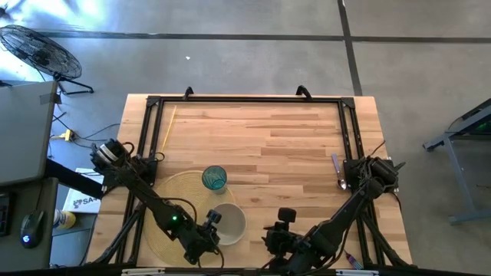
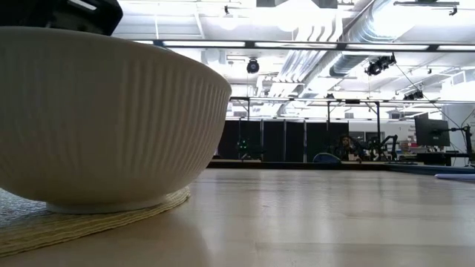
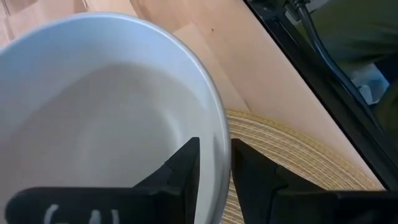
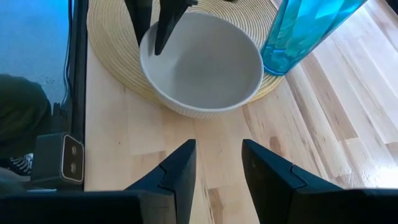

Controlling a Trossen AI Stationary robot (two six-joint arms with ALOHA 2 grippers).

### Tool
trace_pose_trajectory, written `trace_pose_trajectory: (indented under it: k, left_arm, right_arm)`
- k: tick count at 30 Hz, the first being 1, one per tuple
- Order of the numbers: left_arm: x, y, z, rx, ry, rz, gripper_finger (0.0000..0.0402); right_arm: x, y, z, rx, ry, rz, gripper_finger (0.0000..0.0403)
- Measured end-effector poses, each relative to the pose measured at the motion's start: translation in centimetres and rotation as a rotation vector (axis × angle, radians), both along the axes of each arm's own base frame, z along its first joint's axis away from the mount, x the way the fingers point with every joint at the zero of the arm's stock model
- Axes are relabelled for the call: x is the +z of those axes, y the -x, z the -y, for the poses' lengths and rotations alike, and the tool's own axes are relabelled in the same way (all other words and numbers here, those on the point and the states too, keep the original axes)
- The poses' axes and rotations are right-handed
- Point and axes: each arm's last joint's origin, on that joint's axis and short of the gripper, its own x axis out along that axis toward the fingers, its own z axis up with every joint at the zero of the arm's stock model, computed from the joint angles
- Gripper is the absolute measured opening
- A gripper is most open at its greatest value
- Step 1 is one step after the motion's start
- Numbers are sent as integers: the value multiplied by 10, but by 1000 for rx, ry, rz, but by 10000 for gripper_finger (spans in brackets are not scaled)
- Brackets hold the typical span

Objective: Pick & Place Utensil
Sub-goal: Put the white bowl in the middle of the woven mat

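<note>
A white ribbed bowl (image 1: 230, 224) (image 2: 111, 119) stands by its foot on a round woven mat (image 1: 176, 201) (image 2: 44, 226) near the table's near edge. My left gripper (image 1: 211, 221) (image 3: 215, 155) is at the bowl's left rim, part open around it. A purple-handled spoon (image 1: 337, 172) lies flat on the wood at the table's right side, beside the right arm's base. My right gripper (image 1: 270, 232) (image 4: 219, 152) hovers to the right of the bowl, open, pointing toward it and holding nothing. My left gripper straddles the bowl's rim (image 3: 217, 134) on its left side, one finger (image 3: 185, 165) inside the bowl and one finger (image 3: 252, 171) outside. The fingers come from above, slanting down. The bowl sits upright with its foot (image 2: 104, 202) on the mat.
A clear blue cup (image 1: 214, 178) (image 4: 305, 31) stands on the mat just behind the bowl. A black frame (image 1: 245, 100) runs along the table's left, far and right sides. Bare wood (image 1: 268, 146) spreads between the mat and the spoon.
</note>
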Motion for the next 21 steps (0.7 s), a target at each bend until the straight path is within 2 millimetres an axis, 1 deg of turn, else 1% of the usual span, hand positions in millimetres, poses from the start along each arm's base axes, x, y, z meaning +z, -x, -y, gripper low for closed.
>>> trace_pose_trajectory:
  k: [9, 12, 17, 19, 21]
  left_arm:
    - [0, 0, 1, -63, -39, 16, 79]
    - [1, 0, 1, -95, -60, 28, 60]
    - [0, 0, 1, -133, -63, 21, 15]
    - [1, 0, 1, -140, -60, 20, 7]
    - [1, 0, 1, -139, -60, 20, 10]
  right_arm:
    - [0, 0, 0, -1, 2, 2, 124]
    - [0, 0, 0, -2, 2, 3, 124]
    - [0, 0, 0, -2, 3, 3, 124]
    - [0, 0, 0, -2, 3, 3, 124]
    - [0, 0, 0, -2, 3, 3, 124]
